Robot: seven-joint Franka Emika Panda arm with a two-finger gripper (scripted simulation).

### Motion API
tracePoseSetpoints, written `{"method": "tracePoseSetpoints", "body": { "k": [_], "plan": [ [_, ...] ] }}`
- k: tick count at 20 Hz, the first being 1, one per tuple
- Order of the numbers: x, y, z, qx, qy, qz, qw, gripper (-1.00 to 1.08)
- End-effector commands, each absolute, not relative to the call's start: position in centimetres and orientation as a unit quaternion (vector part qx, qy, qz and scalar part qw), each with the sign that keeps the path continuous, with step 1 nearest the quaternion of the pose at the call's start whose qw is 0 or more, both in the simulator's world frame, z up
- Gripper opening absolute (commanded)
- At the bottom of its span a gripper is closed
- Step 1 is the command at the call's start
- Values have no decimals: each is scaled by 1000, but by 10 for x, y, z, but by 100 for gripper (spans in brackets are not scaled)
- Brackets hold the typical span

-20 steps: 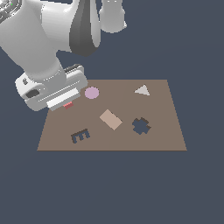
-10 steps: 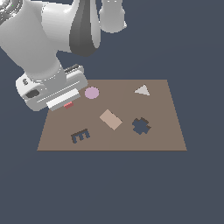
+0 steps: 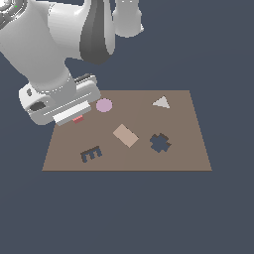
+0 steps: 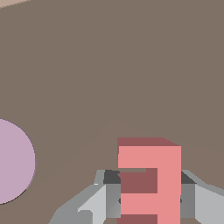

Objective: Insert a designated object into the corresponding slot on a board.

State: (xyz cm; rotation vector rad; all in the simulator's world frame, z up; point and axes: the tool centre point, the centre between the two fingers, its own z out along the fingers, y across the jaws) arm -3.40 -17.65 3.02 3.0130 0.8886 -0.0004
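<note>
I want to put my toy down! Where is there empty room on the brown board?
The board is bare along its front edge and between the grey triangle and cross cutout. It is crowded near the lilac disc, where the gripper holds the red E block.

A lilac round disc [image 3: 104, 105] is seen lying flat near the far edge of the brown surface, toward the exterior view's left, and part of it [image 4: 15, 162] is also caught in the wrist view. A tan rectangular block [image 3: 125, 135] is laid at a slant near the middle, well apart from the disc. A pale grey triangular piece [image 3: 161, 102] is placed near the far edge toward the exterior view's right, and a dark jagged cross-like cutout [image 3: 159, 143] is seen just beside the tan block on that same side.
</note>
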Motion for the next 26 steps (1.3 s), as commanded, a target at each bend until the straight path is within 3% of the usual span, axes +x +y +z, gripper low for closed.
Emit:
{"method": "tracePoseSetpoints", "body": {
  "k": [1,26],
  "plan": [
    [-33,-174,30,962,272,0,0,-100],
    [1,-118,35,998,-57,0,0,-100]
  ]
}}
